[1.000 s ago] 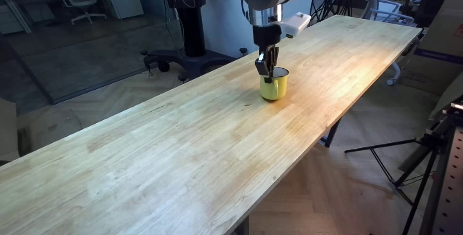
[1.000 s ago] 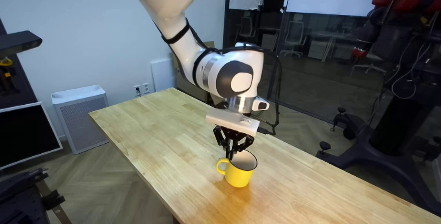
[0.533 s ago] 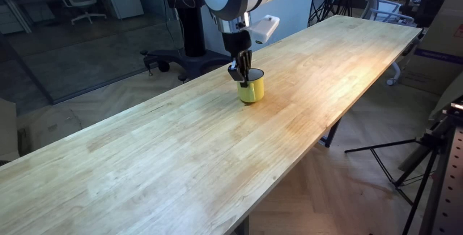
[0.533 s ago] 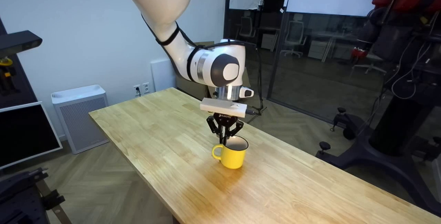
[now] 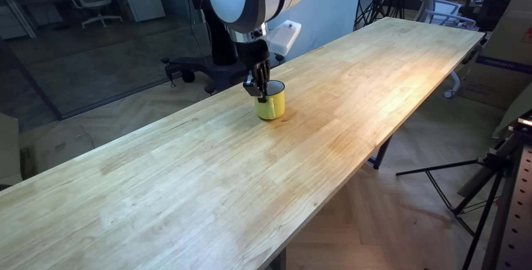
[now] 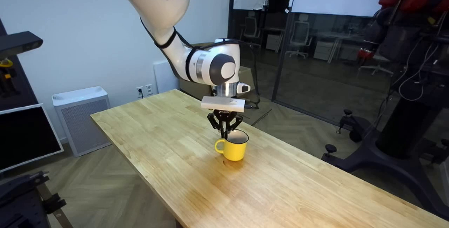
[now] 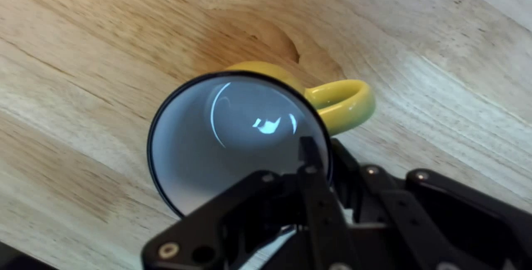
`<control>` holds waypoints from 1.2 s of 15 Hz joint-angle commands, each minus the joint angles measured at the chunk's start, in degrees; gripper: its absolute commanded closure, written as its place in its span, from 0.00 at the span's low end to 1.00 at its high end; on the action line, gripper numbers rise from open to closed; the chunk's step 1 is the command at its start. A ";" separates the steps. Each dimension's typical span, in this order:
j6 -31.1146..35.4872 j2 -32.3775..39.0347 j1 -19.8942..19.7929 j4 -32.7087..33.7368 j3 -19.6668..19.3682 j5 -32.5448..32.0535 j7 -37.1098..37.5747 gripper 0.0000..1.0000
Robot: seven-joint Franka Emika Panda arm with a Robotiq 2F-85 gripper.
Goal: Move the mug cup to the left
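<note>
Currently gripper (image 7: 326, 153) pinches the wall of the mug cup (image 7: 232, 145): one finger (image 7: 312, 158) inside, one outside, just beside the handle (image 7: 349, 116). Risks, as judged: (1) one-sided hold on a glossy wall, weight hanging off-centre, so mug may pivot or slip; (2) outer finger could snag the handle when backing off. Mug upright or nearly so; whether base touches tabletop (image 5: 187, 178) not clear in both exterior views. (3) If touching, drag could tip it; if raised, early release means a drop. (4) Position nearer the long edge by the black wheeled stand (image 6: 403, 126) than the opposite long edge; drift that way risks a fall.
</note>
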 commanded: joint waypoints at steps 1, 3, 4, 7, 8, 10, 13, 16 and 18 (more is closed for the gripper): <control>0.38 1.16 -0.07 2.19 0.56 -1.06 1.46 0.97; 0.57 0.95 -0.02 1.99 0.51 -1.08 1.67 0.63; 0.87 0.89 0.08 1.87 0.46 -1.17 1.81 0.56; 1.70 -0.17 1.26 0.81 -0.50 -1.95 3.75 0.36; 2.12 -0.55 1.76 0.36 -0.90 -2.32 4.72 0.30; 2.86 -1.12 2.83 -0.33 -1.68 -3.41 7.09 0.16; 3.82 -1.70 4.35 -0.98 -2.85 -4.63 10.66 0.01; 2.47 -2.41 4.09 -1.27 -1.90 -3.47 11.53 0.00; 1.37 -3.07 3.20 -1.70 -0.64 -2.23 10.44 0.00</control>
